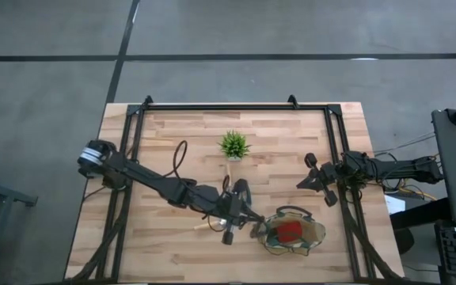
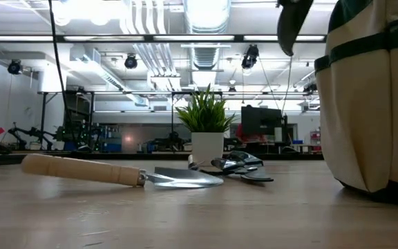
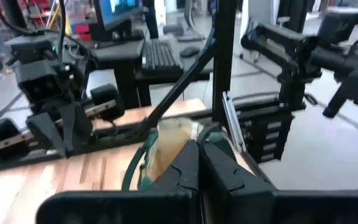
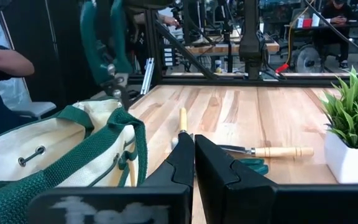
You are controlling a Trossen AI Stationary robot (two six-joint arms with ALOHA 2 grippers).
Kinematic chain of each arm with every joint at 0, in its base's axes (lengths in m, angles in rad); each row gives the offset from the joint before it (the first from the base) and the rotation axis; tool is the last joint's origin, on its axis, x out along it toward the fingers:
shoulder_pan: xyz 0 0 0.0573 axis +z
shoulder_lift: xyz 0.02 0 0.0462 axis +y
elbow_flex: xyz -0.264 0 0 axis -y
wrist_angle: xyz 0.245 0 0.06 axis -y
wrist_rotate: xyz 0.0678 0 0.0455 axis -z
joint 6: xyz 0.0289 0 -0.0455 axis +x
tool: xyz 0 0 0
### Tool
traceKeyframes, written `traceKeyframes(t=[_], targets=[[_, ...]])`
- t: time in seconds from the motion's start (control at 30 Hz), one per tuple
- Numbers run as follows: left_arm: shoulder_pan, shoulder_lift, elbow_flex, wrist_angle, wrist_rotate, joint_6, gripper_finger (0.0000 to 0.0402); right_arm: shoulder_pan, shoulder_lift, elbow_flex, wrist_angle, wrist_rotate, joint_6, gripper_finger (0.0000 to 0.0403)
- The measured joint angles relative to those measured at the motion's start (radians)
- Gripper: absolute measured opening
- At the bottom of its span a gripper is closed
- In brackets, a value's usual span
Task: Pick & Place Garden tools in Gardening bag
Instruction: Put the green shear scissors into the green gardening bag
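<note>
My left gripper (image 1: 248, 219) is shut on green-handled pruning shears (image 4: 103, 43), which hang at the left rim of the olive-tan bag (image 1: 317, 229). The bag also shows in the right wrist view (image 4: 48, 155). A red item (image 1: 291, 230) lies inside the bag. On the table lie a wooden-handled trowel (image 2: 88, 169), a second trowel (image 4: 183, 121) and another pair of shears (image 2: 240, 164). My right gripper (image 4: 194, 155) is shut and empty, at the table's right side (image 1: 302, 183). My left gripper holds the shears by the upper part of their green handles (image 4: 98, 15), coming nearly level from the left. The place of contact lies at the top edge of the right wrist view. The shears hang upright, blades (image 4: 119, 93) down, clear of the table, just above the bag's rim.
A small spiky potted plant (image 1: 233, 146) stands at the table's middle, toward the far edge. A dark metal frame (image 1: 236, 106) runs along the table's far and side edges. Bare wood lies at the near left.
</note>
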State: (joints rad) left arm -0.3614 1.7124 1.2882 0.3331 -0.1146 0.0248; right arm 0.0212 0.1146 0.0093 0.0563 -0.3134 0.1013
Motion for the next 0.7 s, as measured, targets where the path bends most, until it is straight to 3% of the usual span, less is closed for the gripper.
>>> traceKeyframes(t=[0.7], targets=[[0.011, 0.105, 0.001, 0.201, 0.011, 0.072, 0.0003, 0.000, -0.001, 0.000, 0.000, 0.000, 0.000, 0.0008]])
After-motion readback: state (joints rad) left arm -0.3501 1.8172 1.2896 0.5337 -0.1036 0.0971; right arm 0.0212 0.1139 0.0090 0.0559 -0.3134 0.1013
